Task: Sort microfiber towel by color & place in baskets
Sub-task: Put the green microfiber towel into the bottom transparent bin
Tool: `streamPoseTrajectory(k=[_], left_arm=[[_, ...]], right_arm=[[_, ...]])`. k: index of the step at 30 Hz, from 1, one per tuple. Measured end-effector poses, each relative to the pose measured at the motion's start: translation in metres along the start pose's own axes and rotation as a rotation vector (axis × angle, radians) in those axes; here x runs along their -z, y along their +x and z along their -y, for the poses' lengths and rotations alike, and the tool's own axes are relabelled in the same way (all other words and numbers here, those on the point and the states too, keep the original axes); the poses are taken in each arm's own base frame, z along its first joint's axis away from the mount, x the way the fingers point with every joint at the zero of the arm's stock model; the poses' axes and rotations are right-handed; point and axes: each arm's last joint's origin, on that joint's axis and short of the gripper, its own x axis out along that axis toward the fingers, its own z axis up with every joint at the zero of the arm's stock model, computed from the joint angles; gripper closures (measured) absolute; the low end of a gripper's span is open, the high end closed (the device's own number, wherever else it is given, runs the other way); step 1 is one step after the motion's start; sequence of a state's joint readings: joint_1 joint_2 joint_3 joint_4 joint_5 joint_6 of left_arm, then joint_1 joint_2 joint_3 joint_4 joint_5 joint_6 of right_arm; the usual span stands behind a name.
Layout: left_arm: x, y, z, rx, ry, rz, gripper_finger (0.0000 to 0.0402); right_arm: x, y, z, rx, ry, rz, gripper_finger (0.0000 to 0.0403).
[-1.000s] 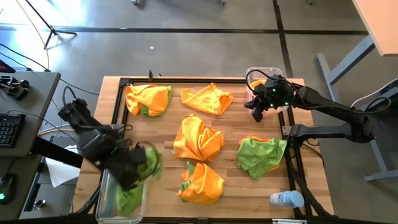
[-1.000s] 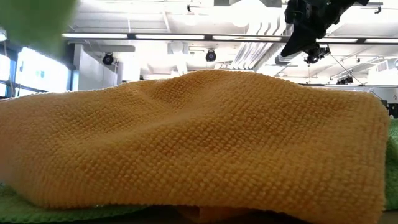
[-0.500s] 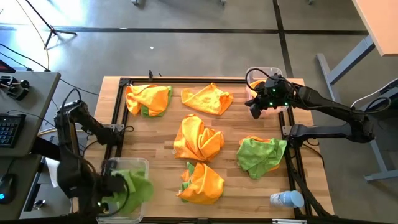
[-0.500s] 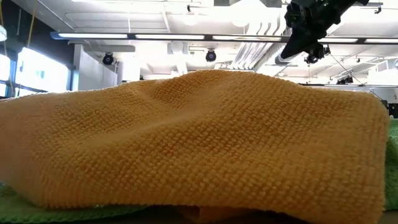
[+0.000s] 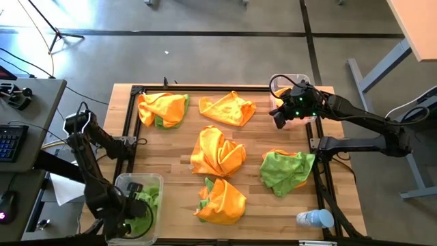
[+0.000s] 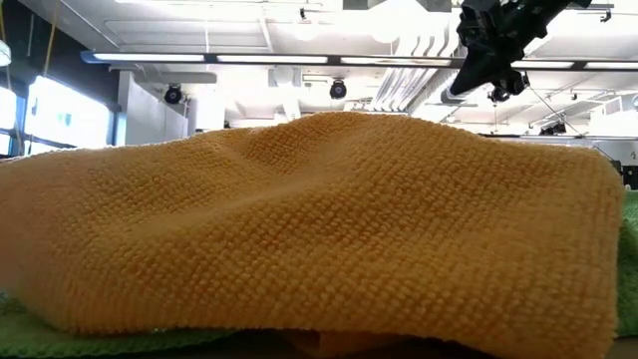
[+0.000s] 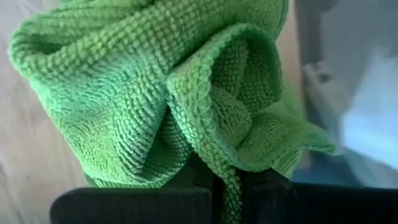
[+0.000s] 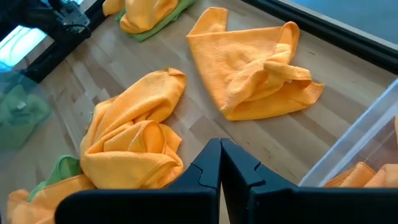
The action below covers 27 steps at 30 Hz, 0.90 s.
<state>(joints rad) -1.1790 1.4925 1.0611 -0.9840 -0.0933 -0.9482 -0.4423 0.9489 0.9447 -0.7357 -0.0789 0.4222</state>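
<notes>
1. My left pincer (image 7: 225, 186) is clamped on a green towel (image 7: 168, 93) down inside the near basket (image 5: 156, 179). Risk: the cloth clings and lifts back out if I rise before letting go.
2. My right pincer (image 8: 220, 163) is closed, empty, just beside the far basket (image 5: 304, 79) holding orange cloth (image 8: 357, 177).
3. Unsorted orange towels (image 8: 134, 140) lie on the desk (image 5: 181, 147) ahead of the right pincer. Risk: some have green tucked under, so I may grab both colors.

left gripper (image 5: 133, 208) clamped low, right gripper (image 5: 281, 119) closed, raised
</notes>
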Motion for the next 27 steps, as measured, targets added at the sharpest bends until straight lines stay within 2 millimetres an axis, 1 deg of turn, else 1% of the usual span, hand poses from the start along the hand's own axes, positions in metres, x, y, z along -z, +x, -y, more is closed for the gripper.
streamPoseTrajectory(k=[3, 6, 13, 18, 22, 27], left_arm=[[0.004, 0.012, -0.004, -0.014, 0.042, -0.010, 0.0401], [0.009, 0.022, -0.009, -0.028, 0.041, -0.021, 0.0401], [0.011, 0.041, -0.009, 0.055, -0.039, 0.031, 0.0399], [0.012, 0.047, -0.010, 0.073, -0.129, 0.040, 0.0395], [0.010, 0.048, -0.012, 0.075, -0.243, 0.029, 0.0368], [0.011, 0.047, -0.011, 0.103, -0.274, -0.021, 0.0312]], right_arm=[[0.000, 0.000, 0.000, 0.004, 0.008, 0.001, 0.0403], [0.000, 0.000, 0.000, 0.004, 0.016, 0.002, 0.0403], [0.000, 0.000, 0.000, 0.005, 0.024, 0.002, 0.0403], [0.000, 0.000, 0.000, 0.015, 0.025, 0.006, 0.0403], [0.000, 0.000, 0.001, 0.029, 0.026, 0.013, 0.0403], [-0.001, 0.000, 0.001, 0.047, 0.026, 0.022, 0.0403]])
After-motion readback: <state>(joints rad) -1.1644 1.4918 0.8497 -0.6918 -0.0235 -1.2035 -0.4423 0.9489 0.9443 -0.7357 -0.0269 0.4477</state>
